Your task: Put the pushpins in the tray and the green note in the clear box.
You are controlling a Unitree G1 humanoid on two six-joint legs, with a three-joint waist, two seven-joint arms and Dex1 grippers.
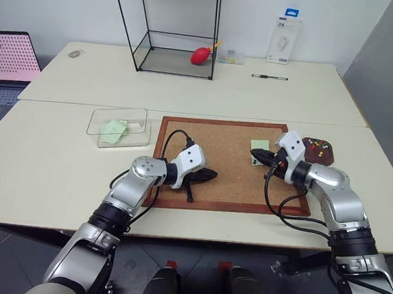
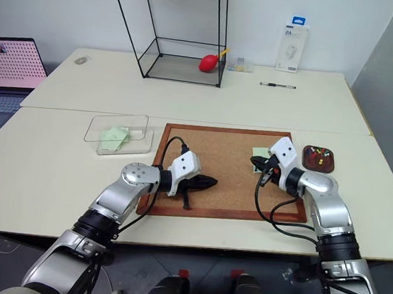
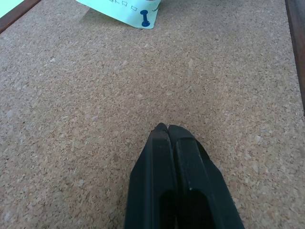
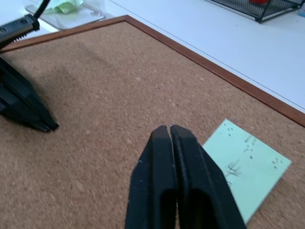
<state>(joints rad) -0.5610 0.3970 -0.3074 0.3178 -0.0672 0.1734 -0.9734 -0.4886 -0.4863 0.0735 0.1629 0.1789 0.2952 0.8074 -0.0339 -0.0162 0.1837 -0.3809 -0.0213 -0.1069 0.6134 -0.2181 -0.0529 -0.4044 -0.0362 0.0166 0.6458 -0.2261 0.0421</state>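
Nearest the lens, low in the frame, we see the left gripper (image 1: pixel 210 175) resting over the corkboard (image 1: pixel 227 191) at lower centre, its two black fingers pressed together on nothing. Right of centre, the right gripper (image 1: pixel 260 155) hovers above the board's right part, its jaws likewise together and empty. Just beneath its fingers lies the green note (image 4: pixel 248 164), flat on the cork; a dark blue pushpin (image 3: pixel 144 18) stands in one of its corners. Right of the board, just past its frame, we find the tray (image 1: pixel 319 151) holding several coloured pins. Left of the board sits the clear box (image 1: pixel 118 127) with pale green paper inside. At top centre stands a wire-framed glass case (image 1: pixel 176 28).
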